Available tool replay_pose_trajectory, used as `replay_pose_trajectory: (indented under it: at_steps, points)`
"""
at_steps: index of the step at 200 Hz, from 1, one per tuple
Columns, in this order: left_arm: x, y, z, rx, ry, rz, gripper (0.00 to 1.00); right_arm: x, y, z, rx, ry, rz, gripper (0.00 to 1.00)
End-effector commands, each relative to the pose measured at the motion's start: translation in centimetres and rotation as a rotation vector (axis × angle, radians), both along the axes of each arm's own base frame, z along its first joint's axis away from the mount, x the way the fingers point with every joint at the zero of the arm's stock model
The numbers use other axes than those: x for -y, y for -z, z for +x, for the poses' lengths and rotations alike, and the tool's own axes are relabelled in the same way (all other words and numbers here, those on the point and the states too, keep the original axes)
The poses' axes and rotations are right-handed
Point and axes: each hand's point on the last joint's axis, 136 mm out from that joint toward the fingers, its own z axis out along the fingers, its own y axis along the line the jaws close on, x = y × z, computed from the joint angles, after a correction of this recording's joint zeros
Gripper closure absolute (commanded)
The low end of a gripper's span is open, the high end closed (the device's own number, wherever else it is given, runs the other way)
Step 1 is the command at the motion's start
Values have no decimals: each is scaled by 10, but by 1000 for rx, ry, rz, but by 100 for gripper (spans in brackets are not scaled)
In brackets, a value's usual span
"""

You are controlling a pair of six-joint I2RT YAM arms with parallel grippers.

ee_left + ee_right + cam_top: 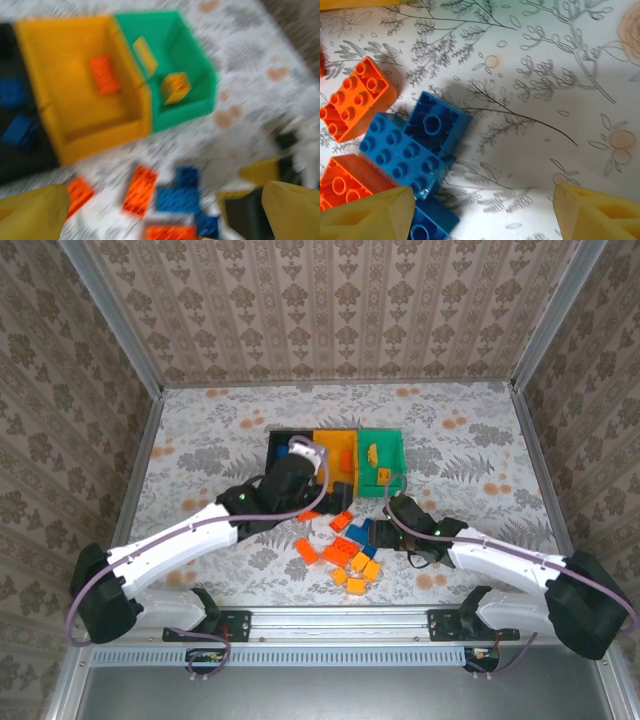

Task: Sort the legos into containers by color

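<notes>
Now left jaws wide, empty, by containers [392, 452]; right jaws parted, empty, beside legos [410, 150].

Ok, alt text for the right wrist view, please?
Blue legos lie clustered against orange legos at the left of a leaf-patterned table, just ahead of the right gripper, whose yellow fingers stand apart with nothing between them.

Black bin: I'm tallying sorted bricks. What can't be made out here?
Top view: the left arm covers most of the black bin.
Left wrist view: the frame's left edge cuts the black bin; motion blur smears its blue bricks, so their count is unsure.
Right wrist view: the bottom edge and a finger cut off the lowest blue brick.
</notes>
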Motion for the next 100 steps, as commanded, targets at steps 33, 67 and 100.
replay_pose_trajectory:
  at_steps: [33, 67, 100]
  points:
    - [-96, 47, -21, 4, -269, 41, 0, -31, -8, 34, 47, 74, 50, 27]
    - [-135, 71, -29, -26, -392, 51, 0, -30, 4, 46, 26, 134, -12, 29]
    - [-151, 77, -31, -32, -448, 28, 0, -19, 18, 52, 5, 192, -105, 33]
